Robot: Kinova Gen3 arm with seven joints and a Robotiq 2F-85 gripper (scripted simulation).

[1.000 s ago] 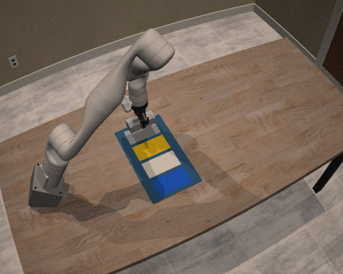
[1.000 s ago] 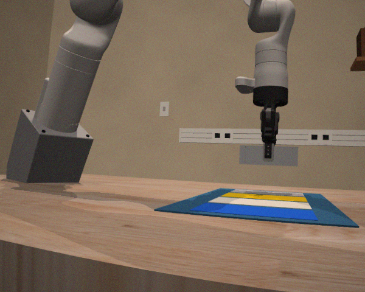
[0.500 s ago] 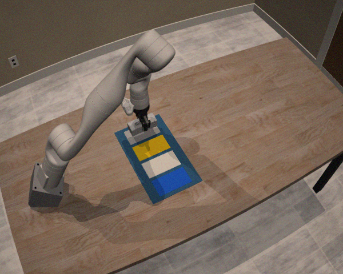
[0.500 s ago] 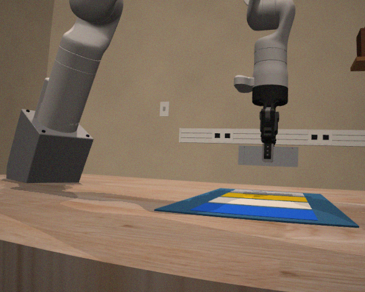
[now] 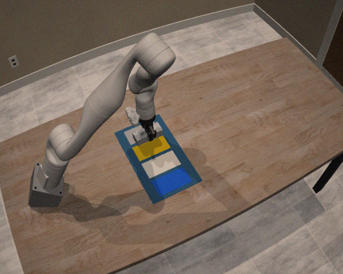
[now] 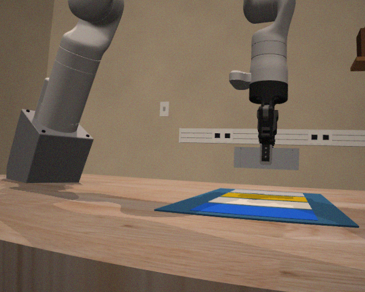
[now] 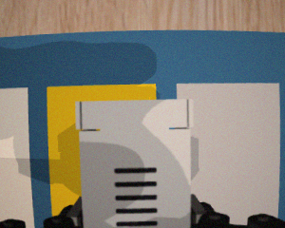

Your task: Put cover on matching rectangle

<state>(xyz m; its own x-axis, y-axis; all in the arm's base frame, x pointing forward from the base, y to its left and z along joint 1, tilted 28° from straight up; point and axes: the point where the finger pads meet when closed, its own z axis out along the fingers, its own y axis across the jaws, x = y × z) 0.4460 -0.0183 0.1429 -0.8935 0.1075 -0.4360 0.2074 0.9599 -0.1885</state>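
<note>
We are reaching out from our base (image 5: 35,200) with the arm (image 5: 106,91) bending up and over, the wrist (image 6: 268,62) pointing straight down. Our gripper (image 6: 265,157) is hanging in the air, its fingers clamping the cover (image 6: 281,158) between them.

Office room — wooden table (image 5: 254,117), wall outlet (image 5: 13,61)
</note>
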